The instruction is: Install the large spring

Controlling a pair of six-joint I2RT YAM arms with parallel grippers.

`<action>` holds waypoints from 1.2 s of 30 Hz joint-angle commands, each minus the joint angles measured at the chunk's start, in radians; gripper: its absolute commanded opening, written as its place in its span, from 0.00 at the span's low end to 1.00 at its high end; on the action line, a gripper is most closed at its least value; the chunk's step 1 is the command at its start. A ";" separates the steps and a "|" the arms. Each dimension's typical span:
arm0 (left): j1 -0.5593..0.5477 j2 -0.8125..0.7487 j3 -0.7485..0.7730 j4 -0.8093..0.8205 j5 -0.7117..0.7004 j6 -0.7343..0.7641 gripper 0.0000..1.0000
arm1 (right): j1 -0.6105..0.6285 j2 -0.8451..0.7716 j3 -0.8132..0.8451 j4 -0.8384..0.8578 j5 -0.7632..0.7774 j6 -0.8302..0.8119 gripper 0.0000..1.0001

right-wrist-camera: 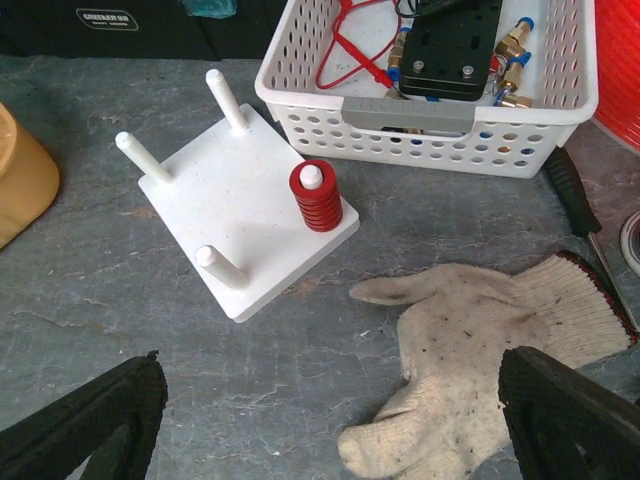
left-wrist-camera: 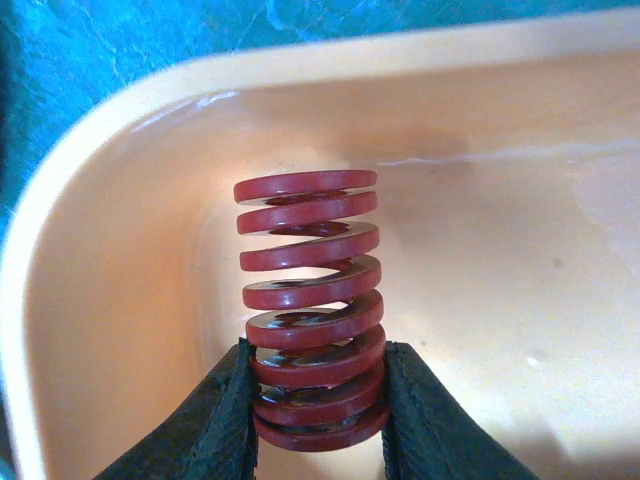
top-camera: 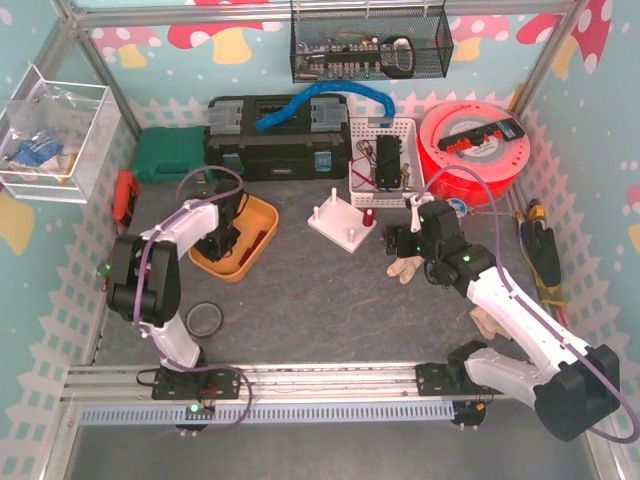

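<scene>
Grey counter (top-camera: 330, 300) carried an orange tray (left-wrist-camera: 120, 110) at the left and a white peg board (right-wrist-camera: 250, 210) mid-table. The large spring (left-wrist-camera: 310, 300) lay on its side in the tray, with the left gripper (left-wrist-camera: 318, 400) pinching its end coils from both sides. The right gripper (right-wrist-camera: 330, 370) hung wide open and empty near a glove (right-wrist-camera: 480, 320). With a hold so near one end, the spring would probably tip easily. A straight lift clear of the tray wall looked best, then a level carry to a free peg (right-wrist-camera: 225, 97).
</scene>
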 commanded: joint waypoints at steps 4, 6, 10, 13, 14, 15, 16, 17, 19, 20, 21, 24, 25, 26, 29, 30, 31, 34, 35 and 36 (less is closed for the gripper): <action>-0.010 -0.166 -0.038 0.020 -0.004 0.064 0.21 | 0.000 -0.027 0.052 -0.028 -0.008 0.036 0.89; -0.010 -0.202 -0.068 0.046 0.012 0.083 0.20 | -0.001 -0.017 0.084 -0.047 -0.010 0.043 0.89; -0.022 -0.272 -0.086 0.115 0.024 0.191 0.20 | 0.000 0.021 0.149 -0.049 -0.055 0.034 0.88; -0.040 -0.356 -0.106 0.249 0.084 0.321 0.20 | 0.000 0.074 0.220 -0.051 -0.092 0.014 0.89; -0.048 -0.386 -0.116 0.296 0.110 0.360 0.19 | 0.000 0.095 0.260 -0.056 -0.102 0.007 0.89; -0.057 -0.421 -0.124 0.343 0.139 0.391 0.18 | 0.000 0.117 0.289 -0.067 -0.108 0.005 0.89; -0.067 -0.433 -0.131 0.387 0.151 0.425 0.18 | 0.000 0.140 0.319 -0.075 -0.113 0.003 0.89; -0.081 -0.454 -0.142 0.431 0.208 0.458 0.17 | -0.002 0.162 0.346 -0.080 -0.128 -0.004 0.90; -0.105 -0.485 -0.171 0.529 0.301 0.535 0.16 | -0.003 0.204 0.396 -0.084 -0.173 -0.026 0.89; -0.114 -0.495 -0.191 0.587 0.347 0.565 0.16 | -0.003 0.227 0.423 -0.088 -0.198 -0.037 0.89; -0.129 -0.507 -0.214 0.639 0.376 0.593 0.16 | -0.005 0.256 0.458 -0.098 -0.221 -0.042 0.90; -0.182 -0.540 -0.288 0.836 0.412 0.670 0.14 | -0.009 0.349 0.583 -0.139 -0.328 -0.045 0.89; -0.199 -0.552 -0.312 0.905 0.435 0.706 0.13 | -0.010 0.379 0.620 -0.149 -0.374 -0.046 0.88; -0.212 -0.562 -0.337 0.979 0.451 0.754 0.13 | -0.010 0.422 0.660 -0.159 -0.412 -0.044 0.87; -0.289 -0.591 -0.404 1.162 0.497 0.905 0.13 | -0.010 0.524 0.792 -0.209 -0.517 -0.045 0.83; -0.303 -0.597 -0.421 1.206 0.518 0.946 0.14 | -0.010 0.560 0.846 -0.247 -0.539 -0.052 0.81; -0.322 -0.601 -0.432 1.242 0.532 0.996 0.14 | -0.010 0.593 0.915 -0.289 -0.561 -0.060 0.80; -0.355 -0.603 -0.446 1.297 0.548 1.074 0.13 | -0.008 0.673 1.043 -0.350 -0.682 -0.067 0.76; -0.364 -0.603 -0.448 1.310 0.552 1.089 0.13 | -0.007 0.701 1.081 -0.372 -0.732 -0.061 0.74; -0.372 -0.603 -0.454 1.327 0.558 1.106 0.13 | -0.005 0.727 1.116 -0.399 -0.767 -0.058 0.71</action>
